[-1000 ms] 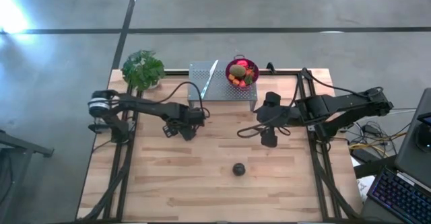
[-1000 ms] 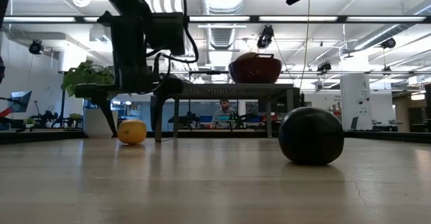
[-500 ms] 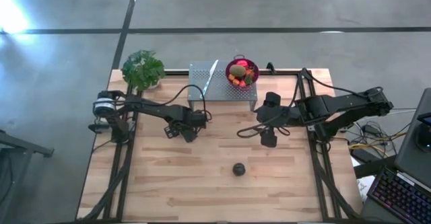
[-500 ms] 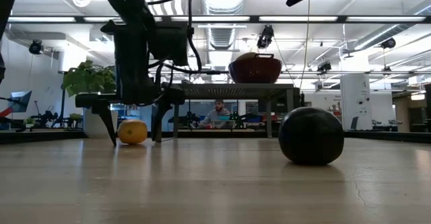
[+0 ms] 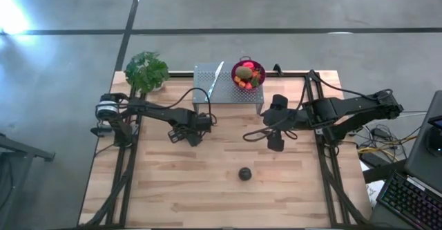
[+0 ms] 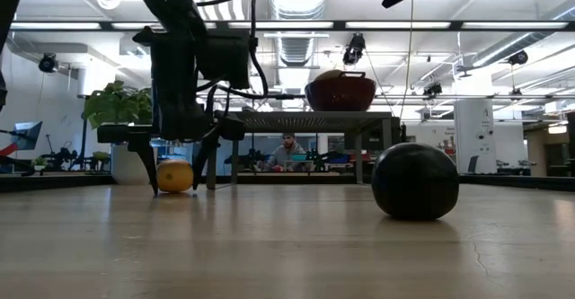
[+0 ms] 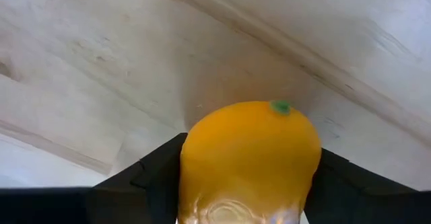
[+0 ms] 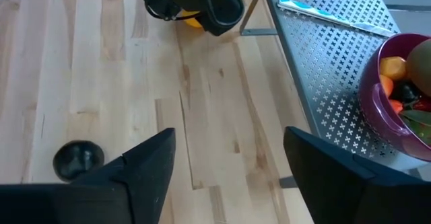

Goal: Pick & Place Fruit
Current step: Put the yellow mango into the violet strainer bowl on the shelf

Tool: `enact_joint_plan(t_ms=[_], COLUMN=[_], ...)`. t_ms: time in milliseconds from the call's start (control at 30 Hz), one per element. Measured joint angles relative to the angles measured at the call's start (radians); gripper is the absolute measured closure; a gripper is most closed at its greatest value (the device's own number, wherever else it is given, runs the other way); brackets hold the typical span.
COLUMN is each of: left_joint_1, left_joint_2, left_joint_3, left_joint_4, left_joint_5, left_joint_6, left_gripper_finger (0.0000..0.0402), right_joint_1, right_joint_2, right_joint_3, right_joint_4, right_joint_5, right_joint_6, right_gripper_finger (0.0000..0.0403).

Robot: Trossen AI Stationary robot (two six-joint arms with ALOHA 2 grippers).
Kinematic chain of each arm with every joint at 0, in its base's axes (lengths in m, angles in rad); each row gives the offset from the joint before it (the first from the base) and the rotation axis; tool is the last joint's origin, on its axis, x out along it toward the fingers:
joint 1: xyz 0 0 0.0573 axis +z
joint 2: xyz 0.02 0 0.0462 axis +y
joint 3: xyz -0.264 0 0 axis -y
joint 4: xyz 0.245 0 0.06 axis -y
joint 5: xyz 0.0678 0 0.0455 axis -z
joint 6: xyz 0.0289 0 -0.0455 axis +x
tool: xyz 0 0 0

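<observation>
An orange-yellow fruit point(image 7: 249, 157) with a small green stem dot rests on the wooden table, near the metal stand's left leg. My left gripper point(image 6: 176, 169) points down over it, shut on it with a finger at each side. In the high view the left gripper point(image 5: 192, 135) hides this fruit. A dark ball point(image 5: 244, 173) lies alone on the table nearer the front edge. My right gripper point(image 8: 229, 177) hangs open above the table's right half, holding nothing. A purple bowl point(image 5: 248, 73) holding several small fruits stands on the stand. My left gripper pinches the orange-yellow fruit across its two opposite sides point(image 7: 192, 163) between its two fingers. The fingers point(image 6: 153, 164) come from above, pointing steeply down to the tabletop. The fruit still sits on the table with its green stem dot showing.
A perforated grey metal stand point(image 5: 221, 92) stands at the far middle, with a leafy plant point(image 5: 146, 71) to its left. Black rails run along the table's left and right sides. Bare wood lies around the dark ball point(image 6: 415, 181).
My left gripper has sunk a little over the orange-yellow fruit, and its fingers have drawn in from wide apart until they meet the fruit's sides. The fruit has stayed where it was on the table.
</observation>
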Motion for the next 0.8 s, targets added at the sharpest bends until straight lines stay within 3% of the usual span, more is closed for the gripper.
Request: enact_joint_plan(t_ms=[300, 400, 600, 800], left_joint_1=[-0.007, -0.007, -0.007, -0.007], left_joint_2=[-0.003, -0.026, -0.139, -0.253], left_joint_3=[0.0, 0.0, 0.0, 0.0], left_joint_4=[-0.006, -0.005, 0.016, 0.155], left_joint_5=[-0.003, 0.051, 0.334, 0.656], left_joint_6=[-0.064, -0.127, -0.381, -0.643], left_gripper_finger=[0.0161, 0.0161, 0.0161, 0.0161], right_joint_1=[0.0, 0.0, 0.0, 0.0], right_joint_2=[0.0, 0.0, 0.0, 0.0], right_joint_3=[0.0, 0.0, 0.0, 0.0], right_joint_4=[0.0, 0.0, -0.007, -0.008], right_joint_5=[0.0, 0.0, -0.001, -0.001], right_joint_6=[0.0, 0.001, 0.002, 0.003], right_gripper_finger=[0.0153, 0.0153, 0.0136, 0.0119])
